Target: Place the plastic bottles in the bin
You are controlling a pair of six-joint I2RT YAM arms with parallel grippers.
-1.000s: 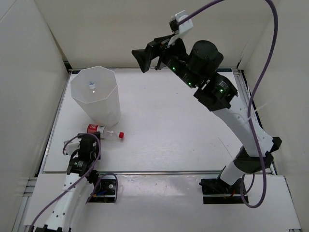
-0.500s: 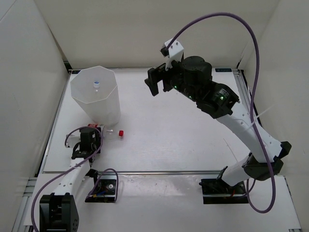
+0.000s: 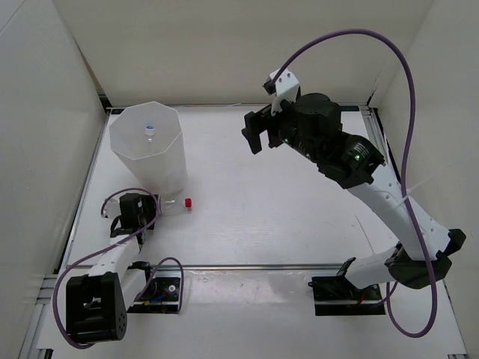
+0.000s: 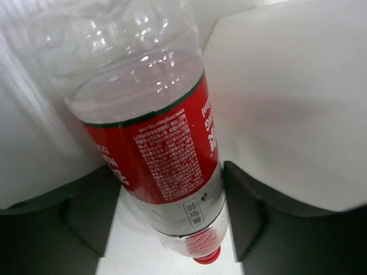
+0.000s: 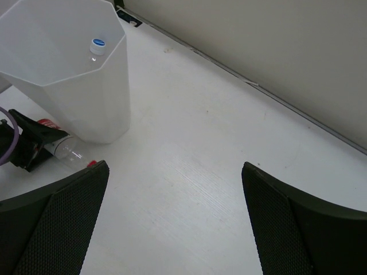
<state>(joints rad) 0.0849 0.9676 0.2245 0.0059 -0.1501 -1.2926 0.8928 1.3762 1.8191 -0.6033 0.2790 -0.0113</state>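
Observation:
A clear plastic bottle (image 4: 155, 154) with a red label and red cap lies on the table at the foot of the bin (image 3: 161, 172). My left gripper (image 3: 139, 210) is low at the near left, closing on this bottle's body; both dark fingers (image 4: 86, 212) straddle it, with the cap (image 3: 187, 202) pointing right. The bin (image 5: 97, 109) is tall, white and faceted. Inside it stands another bottle, of which only the blue-white cap (image 3: 149, 130) shows. My right gripper (image 3: 256, 132) hangs high over the table's middle back, open and empty.
White walls close the table in at the back and on both sides. A metal rail runs along the front edge (image 3: 247, 266). The purple cable (image 3: 408, 112) loops above the right arm.
My left gripper has slid forward over the red-labelled bottle and is closing on it. The right arm has swung right, away from the bin, still open.

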